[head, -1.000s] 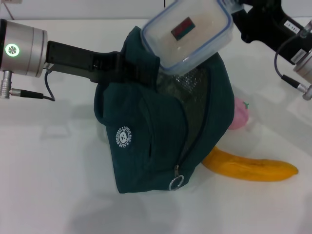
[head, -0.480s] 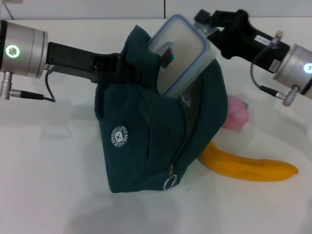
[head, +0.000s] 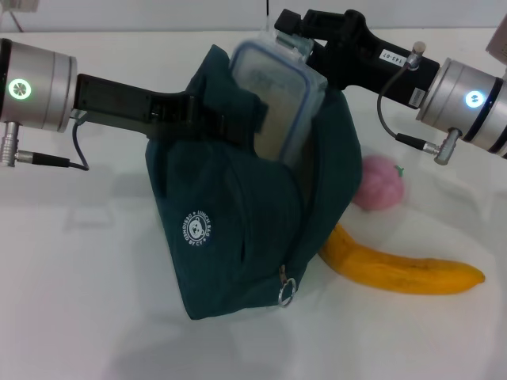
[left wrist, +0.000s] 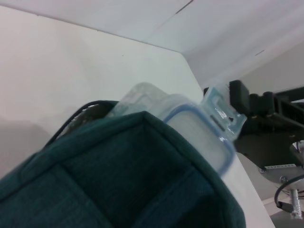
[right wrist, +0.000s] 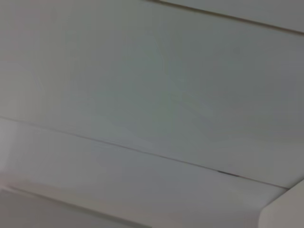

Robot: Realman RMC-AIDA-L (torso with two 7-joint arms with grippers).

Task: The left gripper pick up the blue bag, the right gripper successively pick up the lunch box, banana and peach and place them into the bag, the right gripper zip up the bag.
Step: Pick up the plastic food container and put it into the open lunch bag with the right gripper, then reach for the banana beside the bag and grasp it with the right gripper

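Observation:
The blue bag (head: pixel 238 229) hangs upright over the white table, mouth up, and my left gripper (head: pixel 215 120) is shut on its rim. The clear lunch box (head: pixel 277 99) stands on edge, its lower half inside the bag's mouth. My right gripper (head: pixel 296 38), reaching in from the right, is shut on the box's upper end. In the left wrist view the bag (left wrist: pixel 118 180) fills the foreground, the lunch box (left wrist: pixel 199 126) pokes out behind it, and the right gripper (left wrist: pixel 254 102) is at the box's latch. The pink peach (head: pixel 380 184) and the banana (head: pixel 404 271) lie on the table to the bag's right.
The zip pull ring (head: pixel 286 291) dangles at the bag's lower front. A white table (head: pixel 87 285) surrounds everything, and a wall edge runs along the back. The right wrist view holds only pale wall panels.
The right gripper has tipped the lunch box from a slant above the bag to standing on edge and lowered it into the bag's mouth. The bag has shifted slightly left.

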